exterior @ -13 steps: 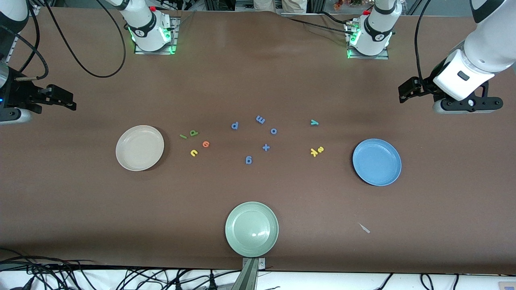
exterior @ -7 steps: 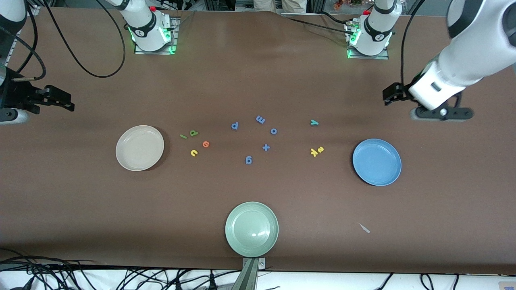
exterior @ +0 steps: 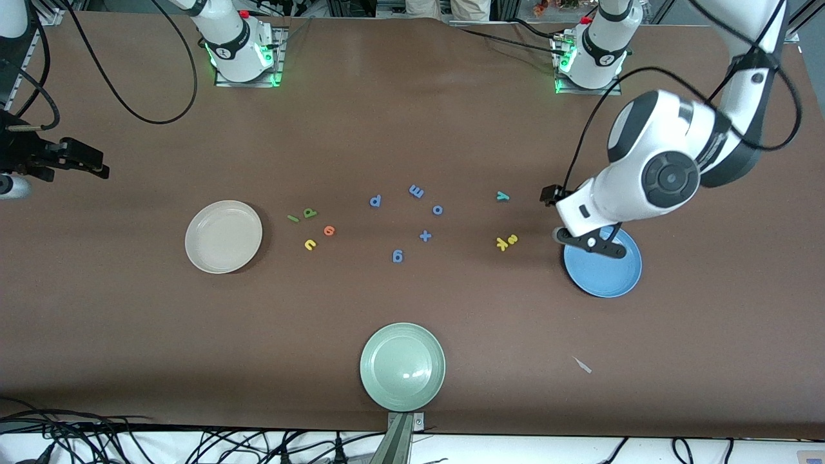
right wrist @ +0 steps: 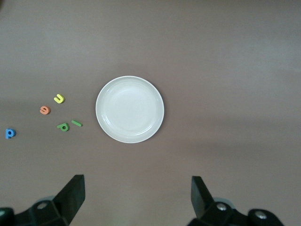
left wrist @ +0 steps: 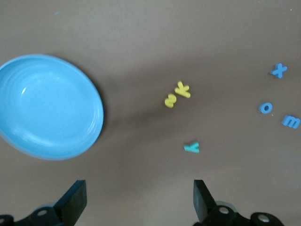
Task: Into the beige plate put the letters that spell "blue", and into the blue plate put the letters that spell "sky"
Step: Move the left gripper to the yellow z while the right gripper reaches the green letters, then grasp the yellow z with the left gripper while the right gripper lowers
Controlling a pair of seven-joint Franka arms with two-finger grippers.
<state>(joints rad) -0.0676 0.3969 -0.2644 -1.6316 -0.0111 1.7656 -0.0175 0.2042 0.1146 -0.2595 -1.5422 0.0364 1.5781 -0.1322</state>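
The beige plate [exterior: 223,236] [right wrist: 130,109] lies toward the right arm's end, with the green "l" [exterior: 293,218], green "b" [exterior: 310,212], orange "e" [exterior: 329,230] and yellow "u" [exterior: 310,244] beside it. The blue plate [exterior: 606,274] [left wrist: 47,106] lies toward the left arm's end. Near it are the yellow "s" [exterior: 513,239], yellow "k" [exterior: 502,243] and teal "y" [exterior: 503,196]. My left gripper [exterior: 590,245] [left wrist: 138,202] hangs open and holds nothing, over the blue plate's rim. My right gripper [exterior: 87,164] [right wrist: 137,197] is open too, high over the table's end.
Blue letters lie mid-table: "p" [exterior: 376,201], "m" [exterior: 416,191], "o" [exterior: 437,209], "x" [exterior: 425,236] and "g" [exterior: 397,256]. A pale green plate [exterior: 402,367] sits nearest the front camera. A small pale scrap [exterior: 582,365] lies nearer the camera than the blue plate.
The left arm has swung in from the table's end to the blue plate's rim. The right gripper has drifted slightly outward. No letter has moved.
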